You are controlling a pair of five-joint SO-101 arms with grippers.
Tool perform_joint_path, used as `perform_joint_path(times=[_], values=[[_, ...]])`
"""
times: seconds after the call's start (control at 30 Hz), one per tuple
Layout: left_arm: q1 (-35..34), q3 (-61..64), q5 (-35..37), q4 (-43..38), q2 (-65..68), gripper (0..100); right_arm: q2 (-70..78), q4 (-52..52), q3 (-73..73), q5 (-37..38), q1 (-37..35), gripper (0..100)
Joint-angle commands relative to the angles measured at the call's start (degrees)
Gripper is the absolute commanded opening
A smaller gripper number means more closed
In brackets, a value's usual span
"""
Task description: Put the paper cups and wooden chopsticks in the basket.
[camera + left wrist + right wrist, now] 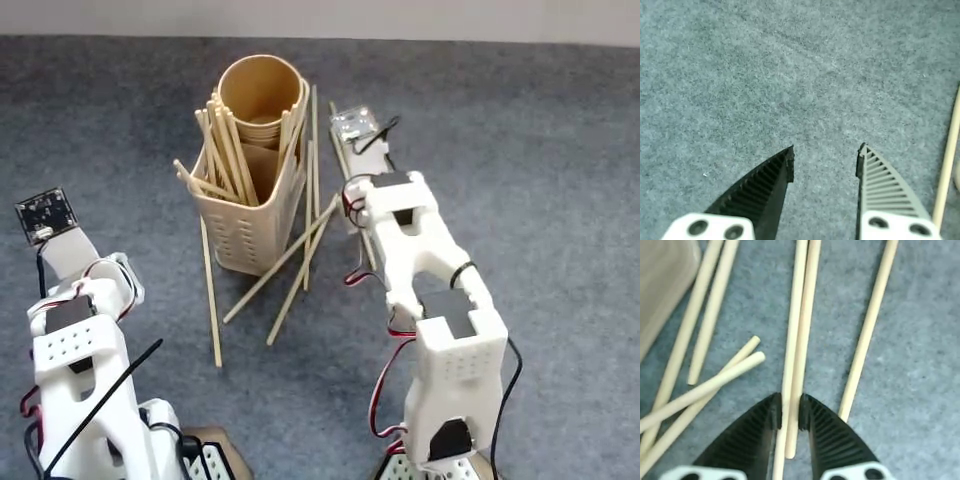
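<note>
Chopsticks [802, 340] between right pincer [790, 407] tips, far ends out of frame

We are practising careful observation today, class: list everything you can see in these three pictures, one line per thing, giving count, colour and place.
basket: one, beige, upright in the middle of the table.
paper cups: stacked, number unclear, tan, inside the basket.
chopsticks in the basket: several, pale wood, standing beside the cups.
loose chopsticks: several, pale wood, lying on the mat around the basket.
mat: one, grey, covering the table.
left gripper: one, one black and one grey finger, open over bare mat.
right gripper: one, black fingers, shut on two loose chopsticks beside the basket.
</note>
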Motion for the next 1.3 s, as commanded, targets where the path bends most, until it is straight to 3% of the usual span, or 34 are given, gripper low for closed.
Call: perform_joint_path(times=[0.0,0.23,0.5,0.63,0.87,1.27], values=[[0.7,-0.2,0.3,-0.7,-1.0,21,-7.3,1.7,-2.5,-3.9,-0.3,0.7],[0.8,-0.2,0.3,-0.9,-0.9,21,-41.9,1.4,0.0,-10.4,-1.9,0.7],[1.1,-0.1,0.3,-1.0,-0.6,21,-74.0,-11.2,12.0,-10.7,-17.3,0.7],[1.1,-0.1,0.3,-1.0,-0.6,21,-77.1,-18.2,20.2,-11.0,-23.0,0.7],[0.9,-0.1,0.2,-1.0,-0.6,21,-74.0,-43.8,43.3,-10.6,-26.4,0.7],[0.8,-0.1,0.2,-1.0,-0.6,21,-68.4,-45.6,42.8,-10.5,-26.2,1.0]])
